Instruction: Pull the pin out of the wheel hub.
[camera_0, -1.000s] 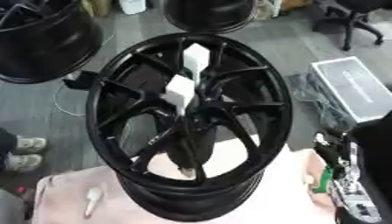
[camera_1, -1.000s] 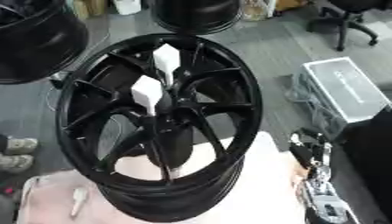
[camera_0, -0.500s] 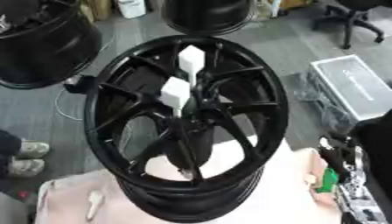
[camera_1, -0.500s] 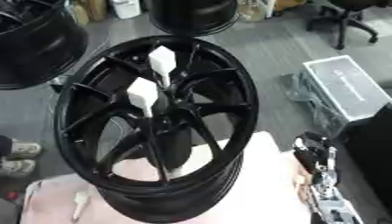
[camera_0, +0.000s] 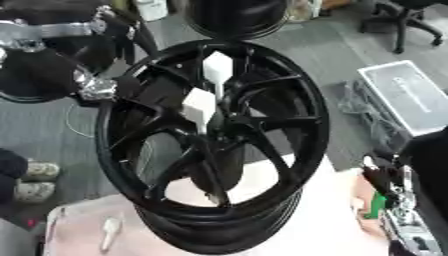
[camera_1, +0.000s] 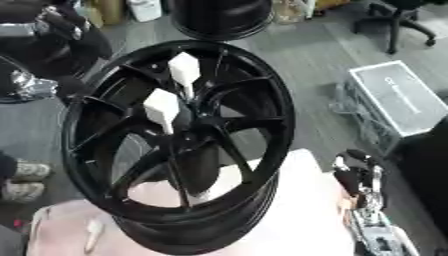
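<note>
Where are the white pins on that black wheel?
Two white pins stand near the middle of the wheel: one pin just left of the hub centre, the other above it toward the far rim. The left hand is at the wheel's left edge.

L arm (camera_0: 52, 30) blurred at far left, cut by frame edge; its fingers can't be made out. R hand (camera_1: 360, 175) at near right partly cut off, fingers unclear.

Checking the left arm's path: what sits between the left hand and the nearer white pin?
Only the black wheel rim and one spoke separate the left hand from the nearer white pin, seen in the left eye view.
</note>
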